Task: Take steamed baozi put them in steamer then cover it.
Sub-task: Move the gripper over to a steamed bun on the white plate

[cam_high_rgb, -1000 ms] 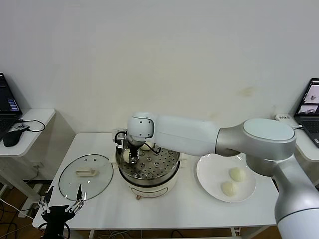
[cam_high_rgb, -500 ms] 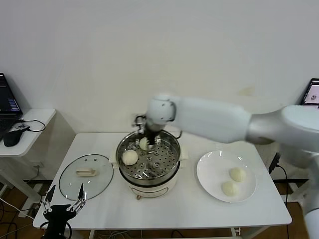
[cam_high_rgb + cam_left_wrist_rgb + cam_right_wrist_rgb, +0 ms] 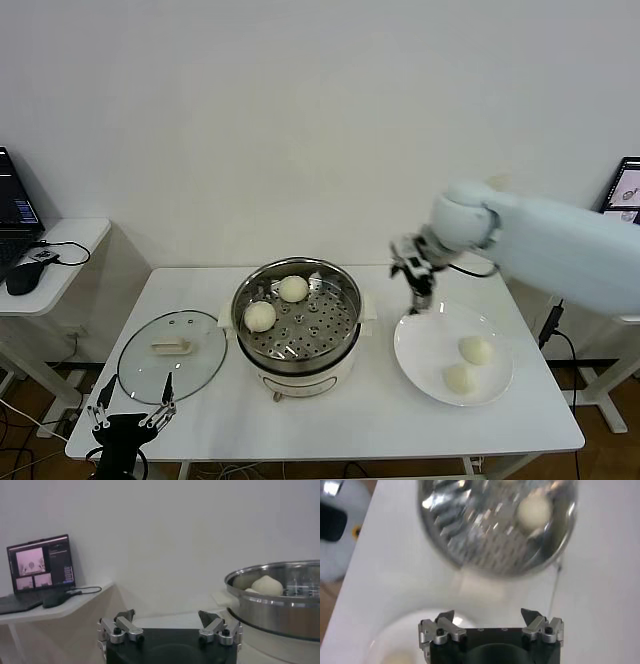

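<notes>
Two cream-white baozi [image 3: 293, 288] [image 3: 260, 316] lie on the perforated tray of the steel steamer [image 3: 325, 325] at the table's middle. Two more baozi [image 3: 476, 350] [image 3: 460, 378] rest on the white plate [image 3: 428, 340] to the right. My right gripper [image 3: 418, 293] hangs open and empty above the plate's far-left rim, between steamer and plate. Its wrist view looks down on the steamer [image 3: 470, 535], one baozi [image 3: 534, 511] and the plate's rim [image 3: 390, 635]. The glass cover [image 3: 140, 375] lies flat left of the steamer. My left gripper [image 3: 133, 400] is parked open above the table's front-left corner.
A side desk with a laptop [image 3: 40, 562] and a mouse [image 3: 22, 277] stands to the left. Another laptop [image 3: 625, 205] sits at the far right. From the left wrist, the steamer's wall [image 3: 280, 605] rises close by with a baozi [image 3: 267, 585] inside.
My right gripper has lifted out of the steamer, leaving a baozi at its near left, and swung right to the plate's edge. The left arm has barely shifted.
</notes>
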You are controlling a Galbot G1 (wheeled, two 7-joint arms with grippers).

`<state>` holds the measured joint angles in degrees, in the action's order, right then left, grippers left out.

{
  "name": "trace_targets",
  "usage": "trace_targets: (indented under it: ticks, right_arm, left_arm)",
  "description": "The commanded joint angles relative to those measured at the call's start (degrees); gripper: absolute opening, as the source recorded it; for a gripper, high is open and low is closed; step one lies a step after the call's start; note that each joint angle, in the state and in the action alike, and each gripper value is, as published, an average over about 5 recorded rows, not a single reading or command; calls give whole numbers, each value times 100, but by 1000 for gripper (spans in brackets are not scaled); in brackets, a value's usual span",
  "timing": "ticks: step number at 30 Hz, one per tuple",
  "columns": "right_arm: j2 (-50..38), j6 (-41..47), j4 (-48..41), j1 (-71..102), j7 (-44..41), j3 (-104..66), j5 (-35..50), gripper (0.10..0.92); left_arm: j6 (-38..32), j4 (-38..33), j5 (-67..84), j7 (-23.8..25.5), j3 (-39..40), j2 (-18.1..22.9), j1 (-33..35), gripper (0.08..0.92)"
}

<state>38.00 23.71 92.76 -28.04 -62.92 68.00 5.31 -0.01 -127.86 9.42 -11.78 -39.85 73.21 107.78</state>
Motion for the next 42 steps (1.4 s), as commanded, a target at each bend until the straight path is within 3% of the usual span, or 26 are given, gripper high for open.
trace_targets:
  ticks: [1,16,37,42]
  right_arm:
    - [-1435,-426,458,1338,-182,-532,-1073,823]
    - [-1269,-458,64,3302,186,-1761,-1427,823]
    - [-649,-477,-787,3817,560,-2274,-1548,822]
    - [-537,-446,-857,3833,563,-2310,-1530,782]
  left_arm:
    - [2,42,-37,-1,38,20,31,823]
    - [34,67,-59,5,-12,34,71,823]
    - [41,93,-46,3,-97,69,60,823]
    - [41,90,-47,2,-101,75,56,823]
